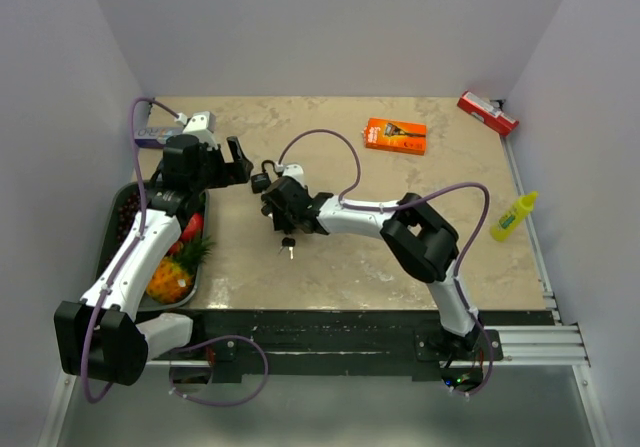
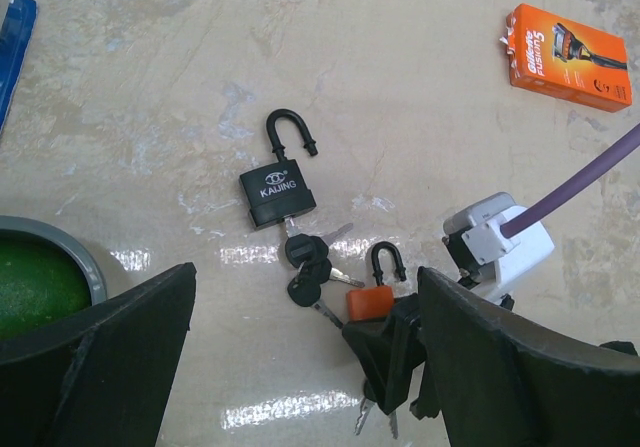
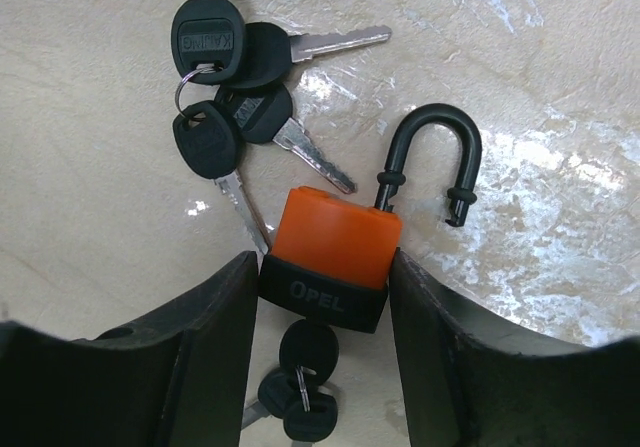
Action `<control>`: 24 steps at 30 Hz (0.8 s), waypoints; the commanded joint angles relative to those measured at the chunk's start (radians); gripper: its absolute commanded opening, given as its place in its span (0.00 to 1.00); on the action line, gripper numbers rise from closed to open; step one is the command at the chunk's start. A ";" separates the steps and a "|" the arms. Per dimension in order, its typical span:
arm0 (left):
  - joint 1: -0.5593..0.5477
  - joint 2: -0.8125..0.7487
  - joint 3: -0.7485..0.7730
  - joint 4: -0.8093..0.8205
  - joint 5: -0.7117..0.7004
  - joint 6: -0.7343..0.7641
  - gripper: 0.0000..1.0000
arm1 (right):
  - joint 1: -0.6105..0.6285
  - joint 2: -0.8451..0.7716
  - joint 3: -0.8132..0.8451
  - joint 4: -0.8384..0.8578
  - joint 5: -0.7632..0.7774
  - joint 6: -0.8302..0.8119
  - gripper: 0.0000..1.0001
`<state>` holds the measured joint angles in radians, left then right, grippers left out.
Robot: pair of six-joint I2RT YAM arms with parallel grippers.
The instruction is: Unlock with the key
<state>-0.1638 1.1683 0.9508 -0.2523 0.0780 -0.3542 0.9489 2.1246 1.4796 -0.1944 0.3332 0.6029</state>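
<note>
Near the middle of the table [image 1: 340, 267], the orange padlock [image 3: 335, 252] sits between the fingers of the right gripper [image 3: 322, 272]; its black base reads OPEL, and its black shackle stands free at one end; a small key bunch [image 3: 300, 377] shows at its base. The right wrist view gives that lettering and a second key ring [image 3: 215, 77] just beyond the lock; the left wrist view shows a black padlock [image 2: 277, 195], its shackle also open, with that ring at its foot. The right jaws are clamped on the sides of the orange body; the left gripper [image 2: 305, 272] hangs spread wide above, touching nothing.
</note>
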 commanded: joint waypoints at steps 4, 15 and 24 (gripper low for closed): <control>0.000 -0.004 -0.009 0.033 0.019 0.021 0.95 | -0.033 0.018 0.031 -0.059 0.064 -0.025 0.43; 0.000 0.007 -0.009 0.038 0.037 0.018 0.95 | -0.180 0.075 0.111 0.055 -0.107 -0.130 0.42; 0.000 0.022 -0.009 0.044 0.060 0.017 0.95 | -0.237 0.179 0.260 0.035 -0.166 -0.241 0.45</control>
<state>-0.1638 1.1847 0.9504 -0.2493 0.1143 -0.3546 0.7136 2.2635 1.6760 -0.1547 0.2119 0.4381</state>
